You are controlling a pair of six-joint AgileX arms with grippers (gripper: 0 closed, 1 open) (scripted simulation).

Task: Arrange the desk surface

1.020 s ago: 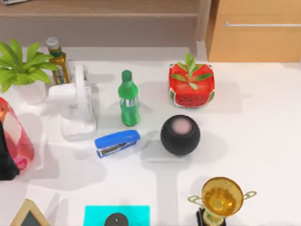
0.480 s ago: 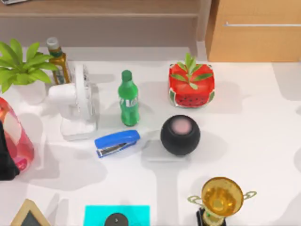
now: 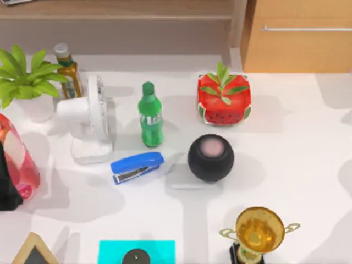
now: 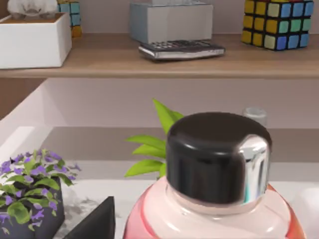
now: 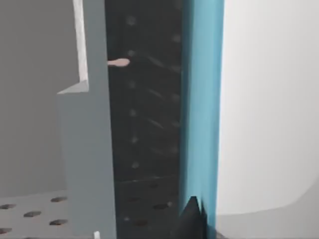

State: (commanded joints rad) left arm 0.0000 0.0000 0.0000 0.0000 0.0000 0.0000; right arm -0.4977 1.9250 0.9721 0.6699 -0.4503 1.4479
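The white desk surface [image 3: 297, 154] spreads across the top view. On it stand a green bottle [image 3: 149, 115], a blue stapler [image 3: 136, 166], a black round speaker [image 3: 210, 158], a watermelon-patterned planter [image 3: 224, 100], a white fan [image 3: 91, 121] and a gold trophy [image 3: 258, 231]. A pink bottle [image 3: 16, 159] stands at the left edge. Its black cap [image 4: 217, 159] sits close in front of the left wrist camera, with a dark part of my left gripper [image 4: 94, 221] beside it. A dark tip of my right gripper [image 5: 192, 219] hangs off the desk's side, by a blue-edged panel.
A potted plant [image 3: 25, 82] and an oil bottle [image 3: 69, 70] stand at the back left. A cyan pad [image 3: 136, 250] and a small framed board [image 3: 34, 253] lie at the front. A wooden shelf [image 4: 149, 57] with a calculator and colour cubes runs behind.
No object on the desk has moved. Soft shadows have spread over the right part of the desk surface.
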